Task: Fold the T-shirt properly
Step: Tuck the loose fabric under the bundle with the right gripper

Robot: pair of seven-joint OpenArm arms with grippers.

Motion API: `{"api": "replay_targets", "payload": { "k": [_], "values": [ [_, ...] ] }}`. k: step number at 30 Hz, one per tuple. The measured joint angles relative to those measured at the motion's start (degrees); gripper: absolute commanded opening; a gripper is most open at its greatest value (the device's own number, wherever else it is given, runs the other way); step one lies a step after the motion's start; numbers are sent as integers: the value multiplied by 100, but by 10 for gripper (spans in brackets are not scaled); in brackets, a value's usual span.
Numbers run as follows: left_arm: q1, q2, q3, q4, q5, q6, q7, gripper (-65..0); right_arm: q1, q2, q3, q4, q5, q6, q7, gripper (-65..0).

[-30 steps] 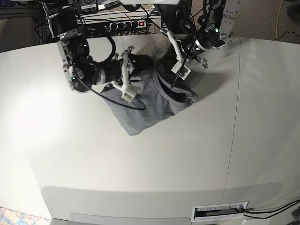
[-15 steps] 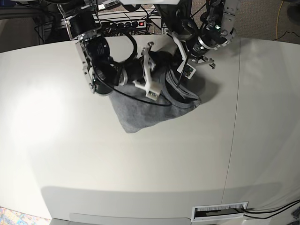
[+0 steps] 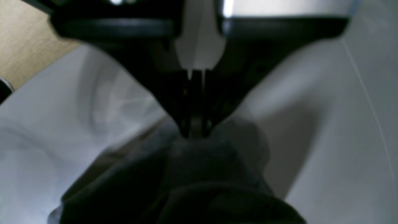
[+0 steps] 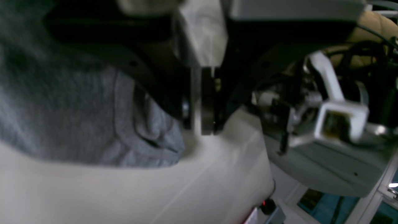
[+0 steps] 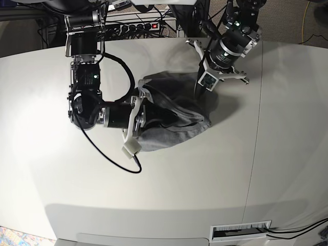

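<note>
"Where was the T-shirt (image 5: 171, 123)?"

"Bunched in a grey heap on the white surface (image 5: 154, 184), toward its far middle, between the two arms."

"And the left claw (image 3: 195, 132)?"

"Clenched on a peak of the cloth. In its wrist view the dark jaws met on fabric that hung from them, though that view was blurred."

"The right claw (image 4: 199, 129)?"

"Nearly closed, at the heap's near-left edge. In its wrist view a hemmed fold lay just beside the jaws. I couldn't tell whether cloth was pinched between them."
</note>
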State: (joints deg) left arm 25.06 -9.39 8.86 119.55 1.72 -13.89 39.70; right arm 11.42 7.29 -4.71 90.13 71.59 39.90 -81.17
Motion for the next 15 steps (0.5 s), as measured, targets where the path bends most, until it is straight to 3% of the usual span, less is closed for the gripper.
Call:
{"api": "replay_targets", "payload": {
  "k": [3,11,15],
  "values": [
    [17,0,2,-2,-264,-4,-81,-650,-26,-2,-247,0,-11,0,2,-606],
    [96,0,2,-4,0,-55,-13,-650,-404,-13,-1596,0,52,-4,63,-606],
    [92,-4,0,-15,330,-48,-70,-650,-422,33,-1869,0,966,-2,44,-606]
  ]
}}
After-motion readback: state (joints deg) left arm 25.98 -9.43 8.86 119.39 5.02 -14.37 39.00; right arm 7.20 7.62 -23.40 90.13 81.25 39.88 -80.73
